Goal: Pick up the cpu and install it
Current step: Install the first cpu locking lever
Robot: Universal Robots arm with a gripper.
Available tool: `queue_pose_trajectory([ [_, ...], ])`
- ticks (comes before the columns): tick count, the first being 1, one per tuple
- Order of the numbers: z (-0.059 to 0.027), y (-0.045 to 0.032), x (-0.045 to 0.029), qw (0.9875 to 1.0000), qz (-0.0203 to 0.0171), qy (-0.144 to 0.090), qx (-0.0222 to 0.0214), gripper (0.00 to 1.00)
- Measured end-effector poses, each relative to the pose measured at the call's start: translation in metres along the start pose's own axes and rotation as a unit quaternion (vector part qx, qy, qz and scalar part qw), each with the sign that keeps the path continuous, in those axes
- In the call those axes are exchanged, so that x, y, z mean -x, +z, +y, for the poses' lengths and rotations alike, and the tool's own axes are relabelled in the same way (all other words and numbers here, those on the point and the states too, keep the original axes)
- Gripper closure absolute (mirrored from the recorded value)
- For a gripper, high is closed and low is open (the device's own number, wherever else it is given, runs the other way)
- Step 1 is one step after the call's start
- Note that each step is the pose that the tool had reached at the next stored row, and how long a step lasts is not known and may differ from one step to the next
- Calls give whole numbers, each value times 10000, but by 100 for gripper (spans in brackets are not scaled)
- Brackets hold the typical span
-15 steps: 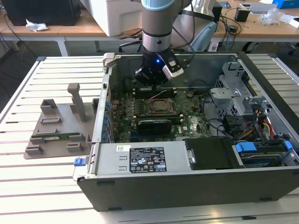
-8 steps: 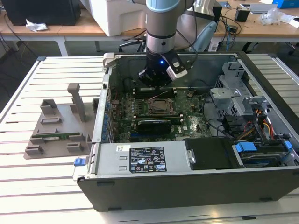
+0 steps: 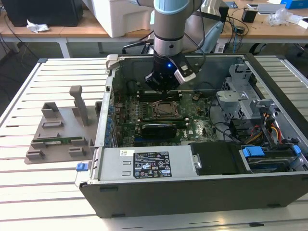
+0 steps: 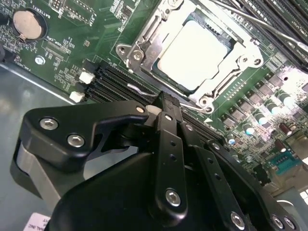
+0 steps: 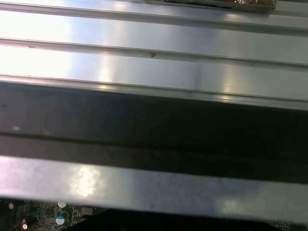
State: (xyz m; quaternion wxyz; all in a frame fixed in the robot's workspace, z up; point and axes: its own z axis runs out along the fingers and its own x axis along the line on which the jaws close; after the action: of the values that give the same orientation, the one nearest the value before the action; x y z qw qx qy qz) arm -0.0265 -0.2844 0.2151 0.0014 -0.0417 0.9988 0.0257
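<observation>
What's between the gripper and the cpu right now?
In the second wrist view, black memory slots and the socket's metal bracket lie between the gripper and the cpu.

Slatted white surface carried my open computer case; grey plastic fixture lay just beside it, on the exterior view's left.
</observation>
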Motion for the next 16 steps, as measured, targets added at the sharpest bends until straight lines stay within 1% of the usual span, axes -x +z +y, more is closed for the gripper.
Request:
queue_pose_trajectory([
  [2,-2,8,19,10000,1,0,-12,89],
  [4,-5,20,54,10000,2,0,-18,89],
  [9,-10,36,101,10000,3,0,-29,89],
  [14,-16,80,153,10000,6,0,-64,89],
  [15,-19,96,179,10000,7,0,-84,89],
  [16,-21,102,186,9999,10,0,-100,89],
])
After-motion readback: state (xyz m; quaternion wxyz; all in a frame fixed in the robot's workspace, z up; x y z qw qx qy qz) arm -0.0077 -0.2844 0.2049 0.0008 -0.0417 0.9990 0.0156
